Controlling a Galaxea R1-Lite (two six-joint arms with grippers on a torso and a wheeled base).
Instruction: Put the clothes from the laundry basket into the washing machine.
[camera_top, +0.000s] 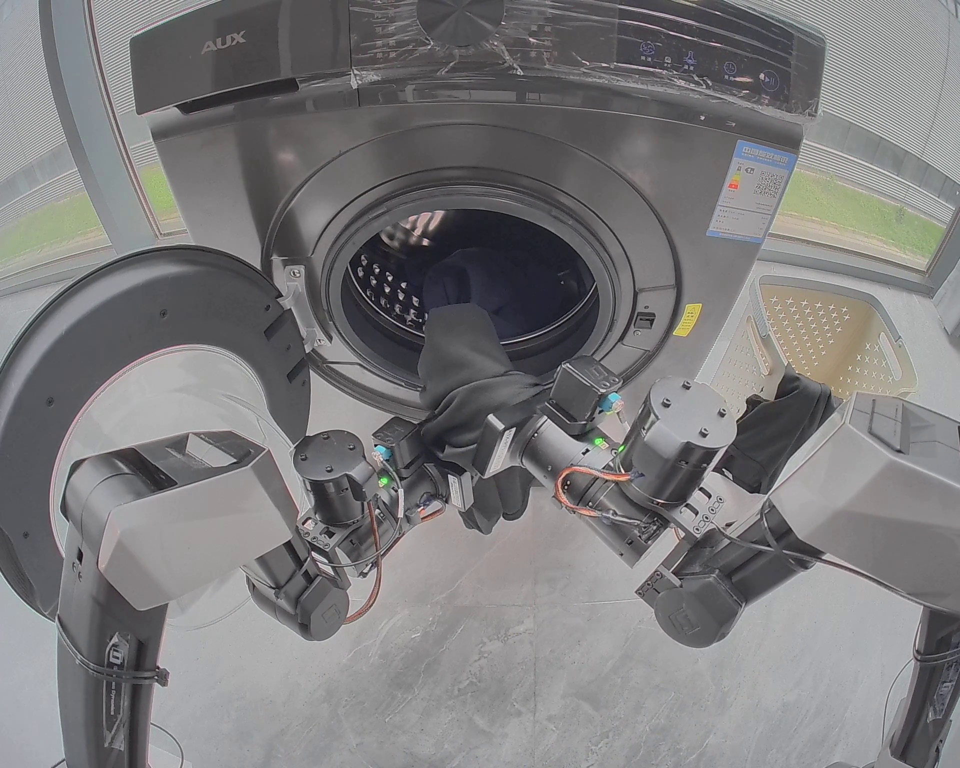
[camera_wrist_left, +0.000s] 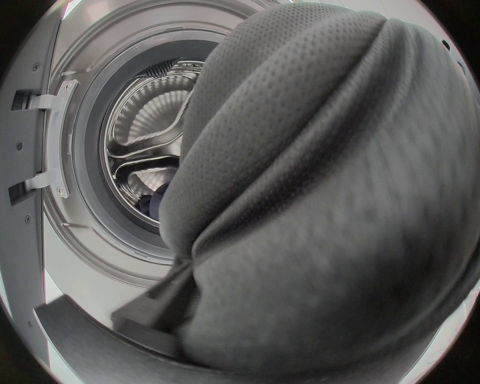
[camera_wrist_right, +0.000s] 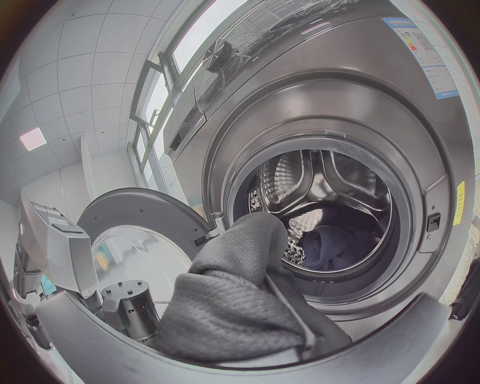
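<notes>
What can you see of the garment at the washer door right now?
The garment is dark grey to black, a perforated mesh-like knit in soft folds. Its upper end reaches past the lower lip of the open washer mouth. The rest hangs out front, bunched where the left arm and right arm meet. A dark blue cloth lies in the drum behind it.

Washing machine (camera_top: 480, 150): door (camera_top: 130, 330) at its left, laundry basket (camera_top: 840, 350) at its right, first garment (camera_top: 500, 285) inside, second garment (camera_top: 462, 365) across its opening's rim.

Forearms converge, left end effector (camera_top: 487, 498) near right end effector (camera_top: 458, 428).
</notes>
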